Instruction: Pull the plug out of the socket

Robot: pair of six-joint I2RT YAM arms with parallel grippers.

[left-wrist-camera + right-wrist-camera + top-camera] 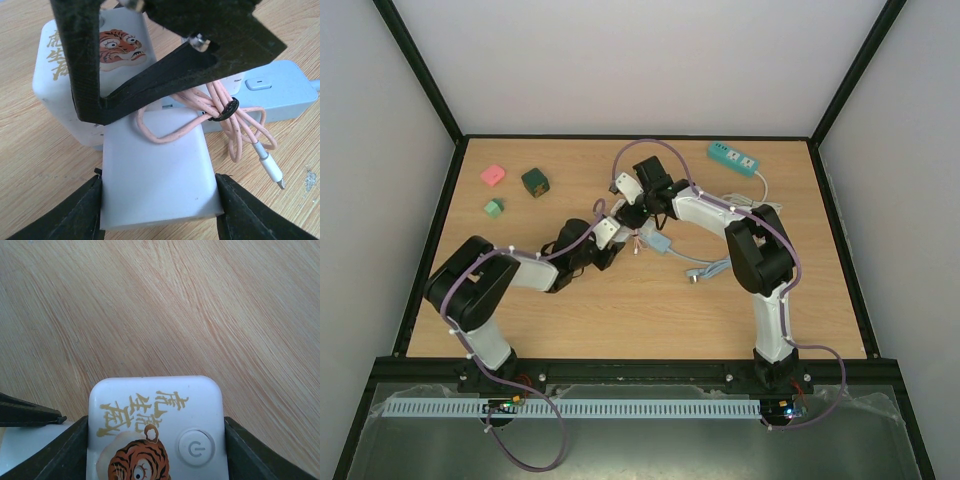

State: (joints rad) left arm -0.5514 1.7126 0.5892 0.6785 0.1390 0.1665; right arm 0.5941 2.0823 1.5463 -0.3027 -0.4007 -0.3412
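Centrally on the table (620, 310), the left gripper (160, 210) is clamped on the white plug (155, 165), which butts against the tiger-printed socket (155, 410) just beyond; the right gripper (156, 452) grips that socket, with a pale blue power strip (285, 87) to its right.

Print is mostly seen on one thing here, the white socket (157, 428). Four gold brush-style Chinese characters (142, 412) are laid across its top. 虎 and 生 can be made out in the left wrist view, but the others can't be read for sure. A cartoon tiger face (120, 46) is printed right beside them. A power symbol is marked on the round button (195, 448). The mark on the blue strip (285, 95) switch (258, 82) is too small to be read.
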